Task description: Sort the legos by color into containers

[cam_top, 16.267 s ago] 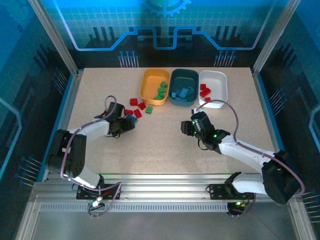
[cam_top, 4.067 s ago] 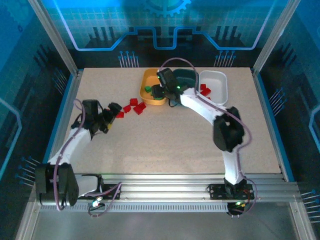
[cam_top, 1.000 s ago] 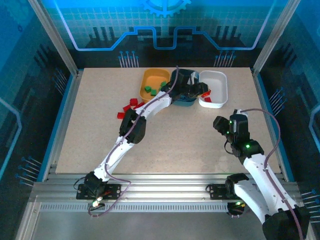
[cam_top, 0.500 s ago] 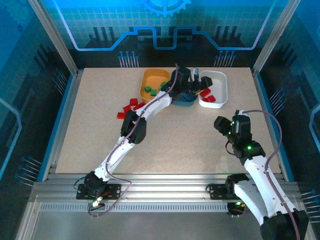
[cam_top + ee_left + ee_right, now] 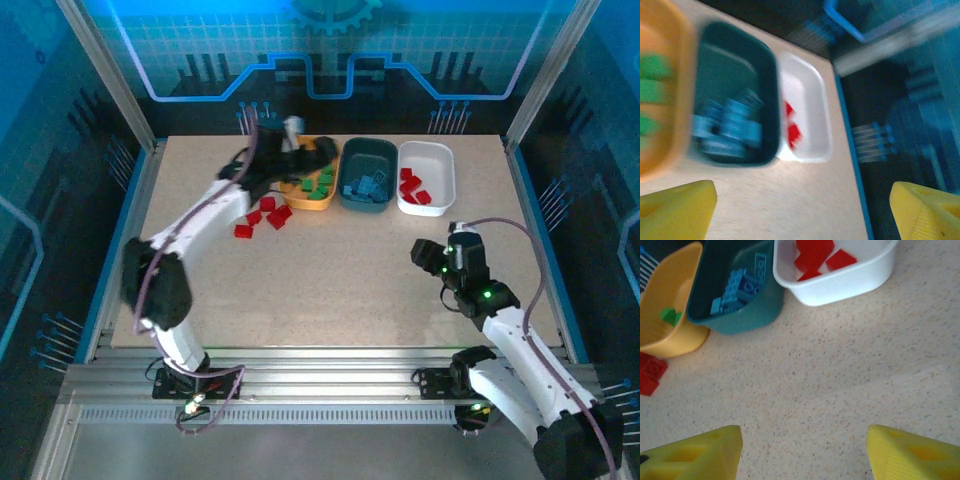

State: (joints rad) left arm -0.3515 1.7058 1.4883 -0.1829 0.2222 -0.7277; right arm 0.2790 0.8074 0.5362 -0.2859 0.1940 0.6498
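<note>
Three bins sit in a row at the back of the table [image 5: 330,290]: orange-yellow bin [image 5: 308,205], teal bin [image 5: 370,155], white bin [image 5: 427,158]. The left gripper [image 5: 802,197] hangs by the orange-yellow bin, fingers spread wide and empty. The right gripper [image 5: 804,432] sits well short of the bins, jaws apart, holding nothing. A few loose red legos [image 5: 262,216] lie just left of the orange-yellow bin.

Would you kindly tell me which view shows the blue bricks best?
The right wrist view: the blue bricks sit close and sharp in the teal bin. From above they look tiny; the left wrist view blurs them.
</note>
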